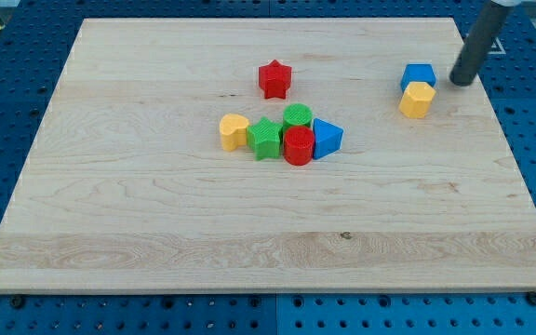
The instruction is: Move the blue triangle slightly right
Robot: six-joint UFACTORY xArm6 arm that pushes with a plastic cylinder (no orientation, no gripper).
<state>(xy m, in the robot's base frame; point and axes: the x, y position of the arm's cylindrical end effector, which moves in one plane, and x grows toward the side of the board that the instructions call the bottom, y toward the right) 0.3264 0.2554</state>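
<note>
The blue triangle lies near the middle of the wooden board, at the right end of a tight cluster. It touches a red cylinder on its left and a green cylinder at its upper left. My tip is far off at the view's upper right, well apart from the triangle and just right of a blue cube.
A green star and a yellow heart-like block complete the cluster on its left. A red star sits above it. A yellow block touches the blue cube from below.
</note>
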